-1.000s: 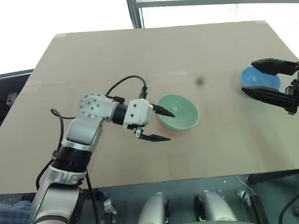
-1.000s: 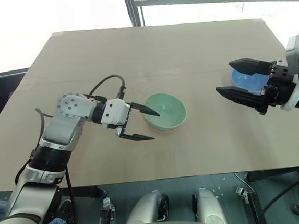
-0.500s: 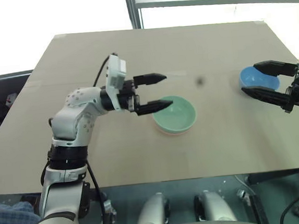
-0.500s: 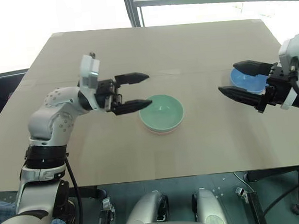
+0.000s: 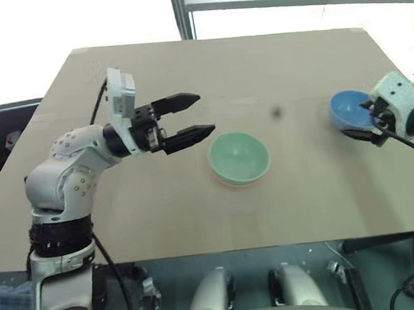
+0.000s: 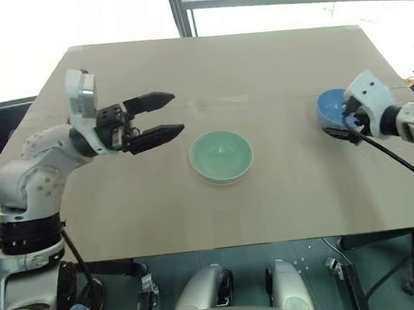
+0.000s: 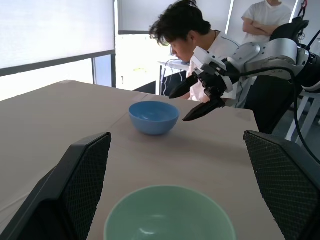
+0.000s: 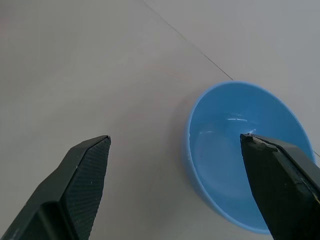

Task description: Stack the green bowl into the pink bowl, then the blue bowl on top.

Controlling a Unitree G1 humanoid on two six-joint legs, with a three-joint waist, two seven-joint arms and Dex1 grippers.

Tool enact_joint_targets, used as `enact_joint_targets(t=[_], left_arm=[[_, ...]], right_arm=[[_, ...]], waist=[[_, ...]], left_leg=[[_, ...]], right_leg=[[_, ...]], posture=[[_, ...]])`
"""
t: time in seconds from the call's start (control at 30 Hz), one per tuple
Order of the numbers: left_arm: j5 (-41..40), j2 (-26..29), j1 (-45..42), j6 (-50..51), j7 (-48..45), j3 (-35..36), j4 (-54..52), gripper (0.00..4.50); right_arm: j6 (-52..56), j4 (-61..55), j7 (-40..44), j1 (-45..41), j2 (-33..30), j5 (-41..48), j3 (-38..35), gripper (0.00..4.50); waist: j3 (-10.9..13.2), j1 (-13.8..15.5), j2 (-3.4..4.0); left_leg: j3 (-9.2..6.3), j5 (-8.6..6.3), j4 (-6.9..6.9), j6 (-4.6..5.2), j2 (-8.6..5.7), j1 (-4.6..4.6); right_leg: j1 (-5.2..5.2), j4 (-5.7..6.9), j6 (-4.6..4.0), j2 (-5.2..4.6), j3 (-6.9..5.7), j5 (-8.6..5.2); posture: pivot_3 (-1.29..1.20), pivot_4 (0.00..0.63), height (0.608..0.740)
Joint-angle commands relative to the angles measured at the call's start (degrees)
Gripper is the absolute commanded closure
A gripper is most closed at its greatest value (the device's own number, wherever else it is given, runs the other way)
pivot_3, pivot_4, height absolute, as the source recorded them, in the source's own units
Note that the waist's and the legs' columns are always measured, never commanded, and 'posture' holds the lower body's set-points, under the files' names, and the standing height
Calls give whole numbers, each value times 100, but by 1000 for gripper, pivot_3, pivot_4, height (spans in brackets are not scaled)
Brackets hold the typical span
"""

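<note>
Two bowls' rims show at the middle of the tan, flat-topped bench (image 5: 162,224): the small, round, smooth mint-green bowl (image 5: 238,157) sits nested in the salmon-pink bowl (image 5: 231,183), of which only a thin pink edge peeks out beneath the green one's near side. The small, round, bright sky-blue bowl (image 5: 349,108) stands upright and alone near the bench's right edge, well apart from the stacked pair. Nothing lies on the open stretch from the pair to the blue bowl. Beyond the bench's far edge are bright windows with a dark upright frame (image 5: 182,10). In the left wrist view, a person in a white shirt (image 7: 192,37) leans forward past the bench, and a second person (image 7: 263,20) stands behind with folded arms.

The left gripper (image 5: 189,116) hangs above the bench just left of the green bowl, pointing level toward the right, its black fingers (image 5: 176,101) spread wide and holding nothing. The right gripper (image 7: 198,96) reaches in from the right, angled downward, at the blue bowl; its fingers are wide apart, one over the bowl's inside and the other over bare bench, gripping nothing.
</note>
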Motion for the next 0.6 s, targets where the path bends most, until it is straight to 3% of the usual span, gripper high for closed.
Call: enact_joint_targets(t=[0.03,0.27,0.37,0.6], left_arm=[[-157,217,147,32,48,272,-334,21],[-282,339,371,71,203,415,-565,21],[-319,395,454,100,247,495,-643,0],[-388,443,603,103,354,575,-769,0]], right_arm=[[-635,915,300,-739,327,-640,473,133],[-1463,2750,712,-1712,983,-1576,1162,133],[-1674,3510,644,-2032,1156,-1939,1297,835],[-2055,4229,712,-2282,1304,-2319,1238,3798]], waist=[[0,-6,-1],[3,37,-4],[3,19,-4],[3,5,-4]], left_leg=[[0,0,0,0,0,0],[-2,0,-1,-1,-3,-5],[-1,0,-2,-1,-4,-6],[-2,3,-9,-6,-4,-4]], right_leg=[[0,0,0,1,0,0],[-1,-6,0,-2,-2,0],[-1,-9,-1,-3,-1,0],[-3,-9,-1,-3,-1,0]], posture=[[0,150,740],[0,150,740],[0,150,740],[0,150,740]])
